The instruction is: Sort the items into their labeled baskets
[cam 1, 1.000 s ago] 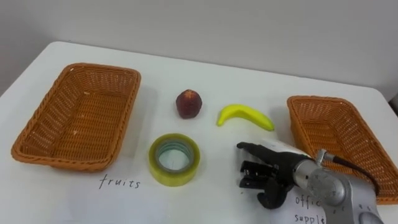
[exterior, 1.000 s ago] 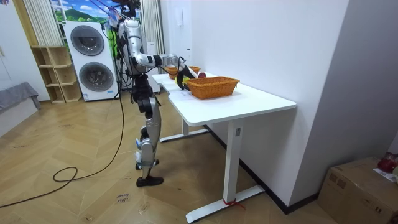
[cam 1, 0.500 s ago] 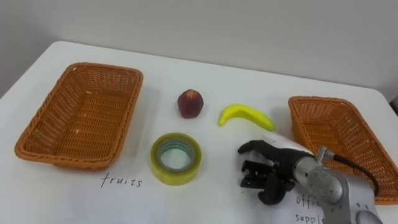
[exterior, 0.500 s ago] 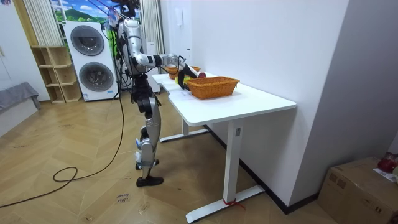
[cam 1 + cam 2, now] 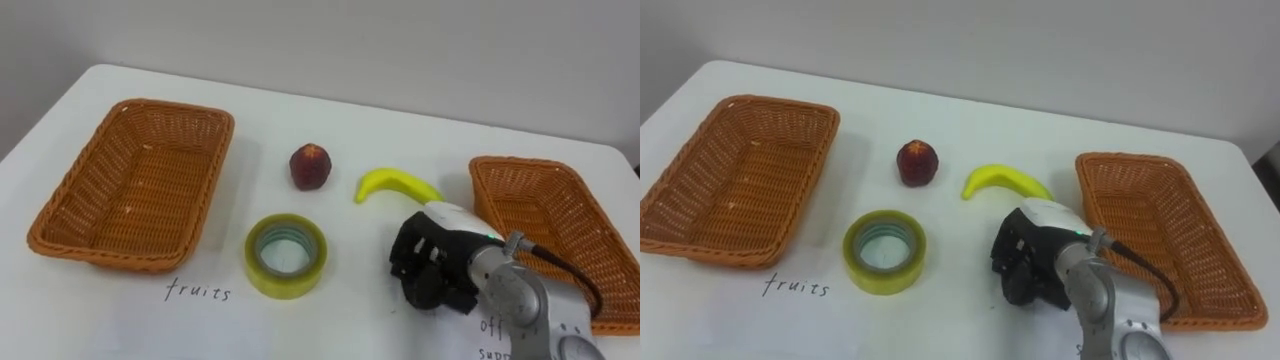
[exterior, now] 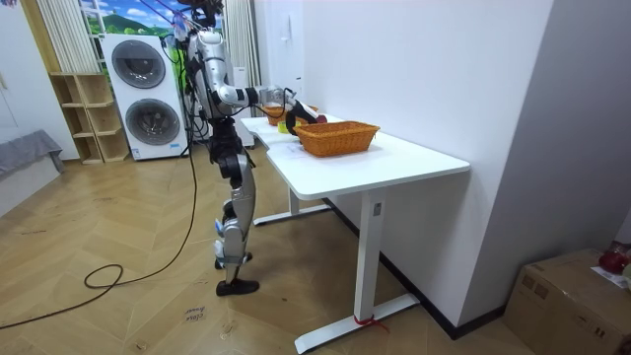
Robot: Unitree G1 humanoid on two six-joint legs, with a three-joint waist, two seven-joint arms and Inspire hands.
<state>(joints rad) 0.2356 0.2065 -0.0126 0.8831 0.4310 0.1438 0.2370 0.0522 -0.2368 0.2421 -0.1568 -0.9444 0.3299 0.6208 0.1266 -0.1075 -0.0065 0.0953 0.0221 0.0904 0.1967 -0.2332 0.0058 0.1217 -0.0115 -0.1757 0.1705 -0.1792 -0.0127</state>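
2 rectangular orange wicker baskets sit on the white table (image 5: 330, 110): left basket (image 5: 100, 255) and right basket (image 5: 545, 215), well apart. 4 items lie on the tabletop between them, all outside the baskets. A small round red fruit (image 5: 310, 166) is at the back. A curved yellow banana (image 5: 395, 184) lies near it on the right, not touching. A yellow-green roll of tape (image 5: 285, 285) lies flat nearer the robot, in front of the fruit. A handwritten label (image 5: 197, 292) is on the table in front of the left basket.

The right hand (image 5: 435, 268), black fingers on a silver wrist, comes in from lower right. It is low over the table between the roll of tape and the right basket, just in front of the banana's right end. Can't tell if it touches the banana. Fingers are curled under in a loose fist, closing around a black object on the table.

In the room view the robot stands upright at the table's far end, 1 arm out over it, with 2 stacked washing machines (image 6: 148, 118) behind.
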